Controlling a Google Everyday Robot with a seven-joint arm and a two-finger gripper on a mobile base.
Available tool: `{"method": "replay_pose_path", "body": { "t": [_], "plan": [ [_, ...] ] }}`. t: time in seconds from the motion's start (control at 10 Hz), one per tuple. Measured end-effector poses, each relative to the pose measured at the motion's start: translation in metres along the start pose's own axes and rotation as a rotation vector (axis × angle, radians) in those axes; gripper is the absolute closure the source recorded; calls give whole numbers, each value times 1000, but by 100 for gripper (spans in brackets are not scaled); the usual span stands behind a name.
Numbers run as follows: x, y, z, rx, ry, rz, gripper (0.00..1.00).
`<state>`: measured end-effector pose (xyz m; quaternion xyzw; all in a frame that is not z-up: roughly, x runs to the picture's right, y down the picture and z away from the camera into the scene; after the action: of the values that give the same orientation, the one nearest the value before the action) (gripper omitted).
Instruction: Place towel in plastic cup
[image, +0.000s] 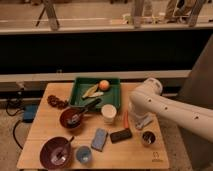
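Note:
A folded blue towel (99, 139) lies flat on the wooden table (45, 127), front of centre. A white cup (108, 113) stands upright just behind it, near the green tray. A small blue cup (83, 155) stands at the front edge, left of the towel. My white arm (165, 107) reaches in from the right. My gripper (137, 121) points down at the table, right of the white cup and behind and to the right of the towel, apart from both. A thin orange object (126, 118) sits by the gripper.
A green tray (80, 95) holds an orange (103, 85) and a banana. A dark red bowl (72, 117) with a utensil, a purple bowl (56, 151), grapes (57, 102), a black bar (121, 135) and a small dark cup (147, 138) stand around.

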<state>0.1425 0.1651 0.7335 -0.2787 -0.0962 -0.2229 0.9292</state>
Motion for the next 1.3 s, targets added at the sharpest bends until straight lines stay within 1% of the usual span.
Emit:
{"method": "replay_pose_path", "body": {
  "t": [0.1, 0.2, 0.3, 0.4, 0.5, 0.6, 0.7, 0.8, 0.9, 1.1, 1.3],
  "plan": [
    [4, -3, 1, -2, -23, 12, 63],
    [14, -7, 3, 1, -52, 26, 53],
    [25, -10, 7, 2, -78, 35, 45],
    [44, -13, 11, 5, -112, 51, 34],
    [67, -13, 19, -2, -150, 75, 24],
    [77, -15, 30, -12, -172, 90, 20],
    [82, -17, 38, -14, -185, 100, 20],
    [89, -14, 50, -20, -200, 119, 20],
    [93, -12, 57, -21, -209, 128, 20],
    [93, -14, 69, -7, -225, 130, 20],
    [96, -14, 77, 0, -226, 132, 20]
  ]
}}
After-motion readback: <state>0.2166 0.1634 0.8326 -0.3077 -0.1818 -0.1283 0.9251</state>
